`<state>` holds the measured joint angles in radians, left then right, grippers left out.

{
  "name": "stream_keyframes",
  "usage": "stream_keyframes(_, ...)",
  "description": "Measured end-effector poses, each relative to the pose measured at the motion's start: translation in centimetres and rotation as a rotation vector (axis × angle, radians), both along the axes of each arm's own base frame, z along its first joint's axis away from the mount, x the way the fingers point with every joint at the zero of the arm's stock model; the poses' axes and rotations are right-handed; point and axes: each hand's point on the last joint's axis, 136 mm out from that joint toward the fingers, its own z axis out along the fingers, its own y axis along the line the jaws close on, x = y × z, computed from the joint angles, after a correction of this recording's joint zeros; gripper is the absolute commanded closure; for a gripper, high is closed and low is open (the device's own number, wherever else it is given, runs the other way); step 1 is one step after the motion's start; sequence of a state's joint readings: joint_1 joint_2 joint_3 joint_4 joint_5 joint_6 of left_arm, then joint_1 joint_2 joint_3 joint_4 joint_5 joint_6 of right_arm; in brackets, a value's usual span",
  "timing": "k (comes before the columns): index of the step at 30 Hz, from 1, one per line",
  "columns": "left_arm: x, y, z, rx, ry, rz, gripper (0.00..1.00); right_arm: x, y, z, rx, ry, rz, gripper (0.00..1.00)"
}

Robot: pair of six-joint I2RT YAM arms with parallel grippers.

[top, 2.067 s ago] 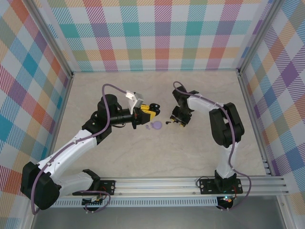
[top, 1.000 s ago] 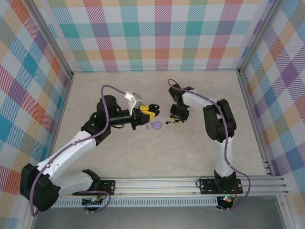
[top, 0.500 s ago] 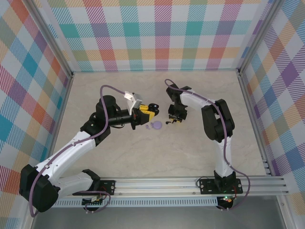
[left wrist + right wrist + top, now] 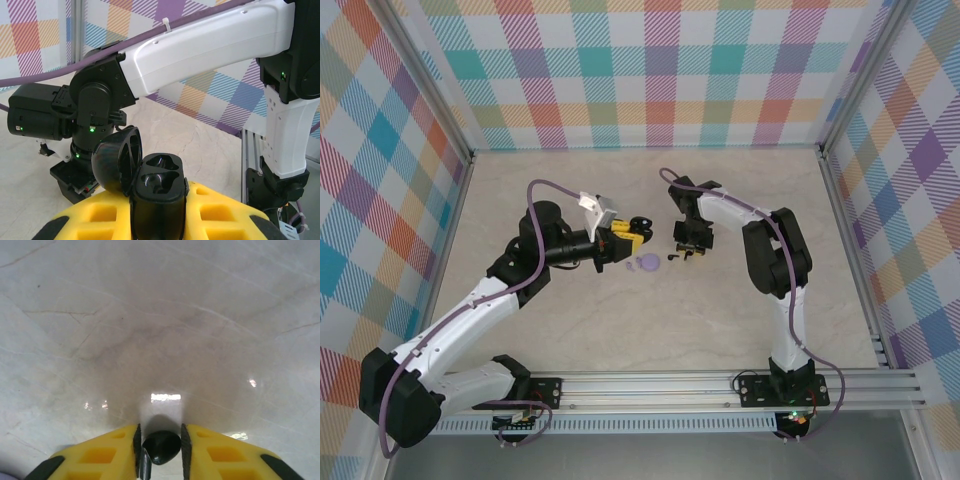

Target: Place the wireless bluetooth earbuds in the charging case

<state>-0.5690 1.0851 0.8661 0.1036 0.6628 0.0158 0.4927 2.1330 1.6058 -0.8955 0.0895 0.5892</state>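
Near edge of the bench: an aluminium rail (image 4: pixel 670 385) carries both arm bases, with the left arm's purple cable (image 4: pixel 390 400) looping up from it.

Middle of the bench, your left gripper (image 4: pixel 159 212) is clamped on the charging case (image 4: pixel 160 187). It is a black clamshell, pinched by its lower half between the yellow fingers (image 4: pixel 100 220). The lid (image 4: pixel 117 157) is swung open to the left, and you can see both earbud wells in the base, empty.

From above, a round lavender piece (image 4: pixel 645 264) lies flat on the bench, just on the near side of that gripper. A smaller lavender scrap (image 4: pixel 627 266) lies beside it, toward the left edge.

Just right of the lavender piece, one tiny black earbud (image 4: pixel 670 257) lies loose on the bench, between that piece and your right gripper (image 4: pixel 160 434).

The right gripper is down at the bench surface, also near the middle. A second earbud (image 4: pixel 162 447), rounded and glossy black, sits between its yellow fingertips. The jaws are drawn in narrow on either side of it. You cannot tell whether the pads are actually pinching it or only flanking it. The marbled bench (image 4: pixel 160 330) ahead of the fingers is bare, with a few light glints.

In the way: from the left wrist view, the right arm's black wrist joints (image 4: pixel 92 120) and white link (image 4: pixel 210 45) stand directly beyond the open case. Small green lights (image 4: pixel 91 129) glow on them.

Far side: plaid walls (image 4: pixel 660 80) close off the far edge and both side edges.
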Motion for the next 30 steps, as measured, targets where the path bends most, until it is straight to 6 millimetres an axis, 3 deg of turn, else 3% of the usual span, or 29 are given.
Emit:
stream_keyframes(6, -0.02, 0.06, 0.12, -0.002, -0.003, 0.003, 0.96, -0.19, 0.48, -0.13, 0.026, 0.004, 0.069, 0.56)
stream_keyframes(16, -0.02, 0.06, 0.1, 0.0, -0.006, 0.002, 0.96, -0.44, 0.77, -0.16, 0.049, 0.02, -0.006, 0.63)
stream_keyframes(30, -0.07, 0.09, -0.23, 0.004, 0.001, 0.002, 0.96, -0.52, 0.74, -0.17, 0.057, 0.021, -0.109, 0.64)
